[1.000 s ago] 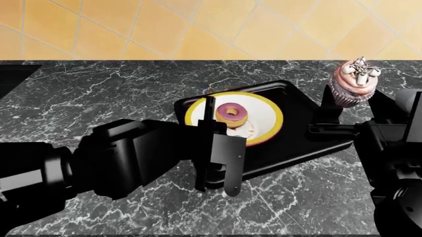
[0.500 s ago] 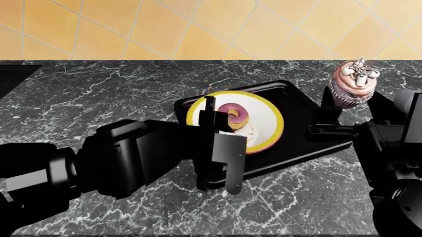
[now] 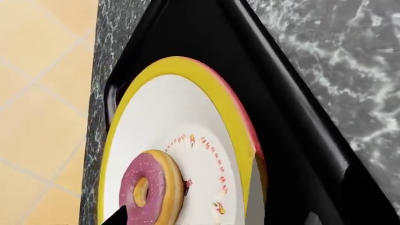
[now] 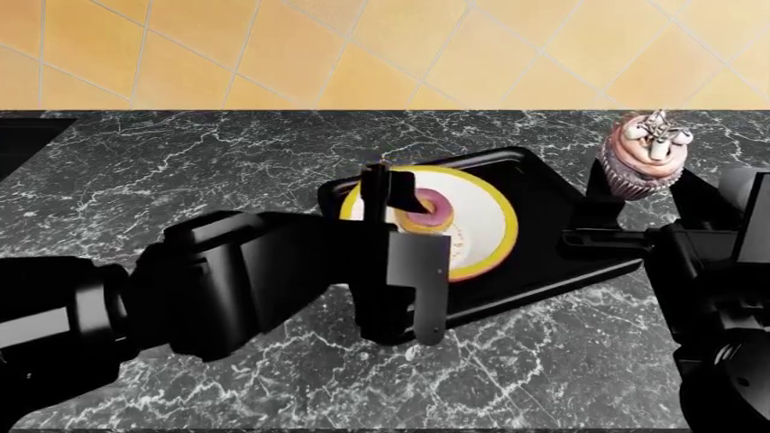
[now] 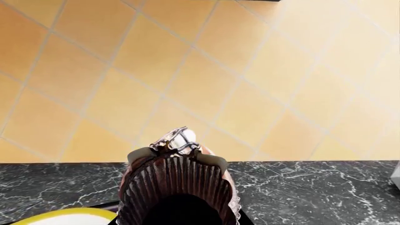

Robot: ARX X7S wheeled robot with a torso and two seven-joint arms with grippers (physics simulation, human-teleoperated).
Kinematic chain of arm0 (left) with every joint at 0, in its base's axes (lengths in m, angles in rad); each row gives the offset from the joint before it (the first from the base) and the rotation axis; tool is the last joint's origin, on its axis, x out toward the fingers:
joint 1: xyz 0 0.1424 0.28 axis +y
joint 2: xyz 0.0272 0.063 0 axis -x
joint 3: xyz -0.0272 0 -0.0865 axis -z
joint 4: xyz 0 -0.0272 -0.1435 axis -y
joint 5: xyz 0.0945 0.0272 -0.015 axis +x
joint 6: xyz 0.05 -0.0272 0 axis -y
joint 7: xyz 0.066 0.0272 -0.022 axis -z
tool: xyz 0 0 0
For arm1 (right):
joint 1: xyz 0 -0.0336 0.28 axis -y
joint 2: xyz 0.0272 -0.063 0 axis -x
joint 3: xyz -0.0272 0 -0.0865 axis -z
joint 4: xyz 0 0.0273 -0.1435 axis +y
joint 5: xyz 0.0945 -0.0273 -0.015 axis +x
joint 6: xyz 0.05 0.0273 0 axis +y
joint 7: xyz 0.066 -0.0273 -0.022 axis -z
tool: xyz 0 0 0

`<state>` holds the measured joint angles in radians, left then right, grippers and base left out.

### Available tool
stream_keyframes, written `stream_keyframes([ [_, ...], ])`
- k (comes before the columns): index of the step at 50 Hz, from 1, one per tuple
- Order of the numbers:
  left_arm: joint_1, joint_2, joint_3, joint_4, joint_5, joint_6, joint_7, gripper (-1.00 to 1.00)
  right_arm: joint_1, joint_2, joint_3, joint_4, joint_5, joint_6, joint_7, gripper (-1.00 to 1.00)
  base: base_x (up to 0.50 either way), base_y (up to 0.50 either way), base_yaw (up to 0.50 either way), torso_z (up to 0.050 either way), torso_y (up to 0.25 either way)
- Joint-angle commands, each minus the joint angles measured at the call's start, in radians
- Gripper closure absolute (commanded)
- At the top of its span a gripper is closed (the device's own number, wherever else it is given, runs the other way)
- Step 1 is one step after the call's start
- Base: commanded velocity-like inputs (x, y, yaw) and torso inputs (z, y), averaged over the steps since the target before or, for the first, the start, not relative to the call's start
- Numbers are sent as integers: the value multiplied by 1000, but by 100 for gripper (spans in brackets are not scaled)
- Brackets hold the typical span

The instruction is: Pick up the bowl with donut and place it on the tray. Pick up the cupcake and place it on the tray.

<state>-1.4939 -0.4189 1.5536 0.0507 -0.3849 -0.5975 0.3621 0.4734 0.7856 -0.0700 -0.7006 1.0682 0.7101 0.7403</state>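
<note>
Clearly, our right gripper (image 4: 626, 194) is pinching the cupcake (image 4: 646, 155) by its pleated wrapper beneath soft frosting, so we judge it light, crushable, best gripped low.

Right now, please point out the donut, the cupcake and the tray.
donut (image 3: 150, 192), left wrist view, pink icing.
cupcake (image 4: 644, 162), head view, frosting.
tray (image 4: 556, 203), head view, bare black floor.

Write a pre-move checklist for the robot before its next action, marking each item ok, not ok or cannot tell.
1. Bowl resting inside tray: ok.
2. Donut in the bowl: ok.
3. Left gripper released from the bowl: cannot tell, fingers hide the rim.
4. Cupcake held in right gripper: ok.
5. Cupcake on the tray: not ok, it is held above the tray's far right edge.
6. Bare tray space beside the bowl: ok.
</note>
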Motion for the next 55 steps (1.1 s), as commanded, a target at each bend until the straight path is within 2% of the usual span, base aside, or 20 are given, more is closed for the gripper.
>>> stream_keyframes([
  [1, -17, -49, -61, 99, -76, -64, -16, -100, 8, 0, 7, 3, -21, 2, -9, 100, 0, 0, 0, 0, 0],
  [14, -12, -178, -160, 314, -205, -179, -106, -100, 33, 0, -1, 1, -11, 15, 2, 100, 0, 0, 0, 0, 1],
  [23, 21, -284, -251, 478, -300, -232, -230, -100, 34, 0, -6, -1, -14, 14, 2, 100, 0, 0, 0, 0, 0],
  [41, 147, -433, -383, 589, -411, -204, -456, -100, 62, 0, -16, -5, -10, 23, 9, 100, 0, 0, 0, 0, 1],
  [55, 283, -546, -437, 625, -436, -97, -598, -100, 166, -42, -72, 120, -45, 32, -46, 100, 0, 0, 0, 1, 1],
])
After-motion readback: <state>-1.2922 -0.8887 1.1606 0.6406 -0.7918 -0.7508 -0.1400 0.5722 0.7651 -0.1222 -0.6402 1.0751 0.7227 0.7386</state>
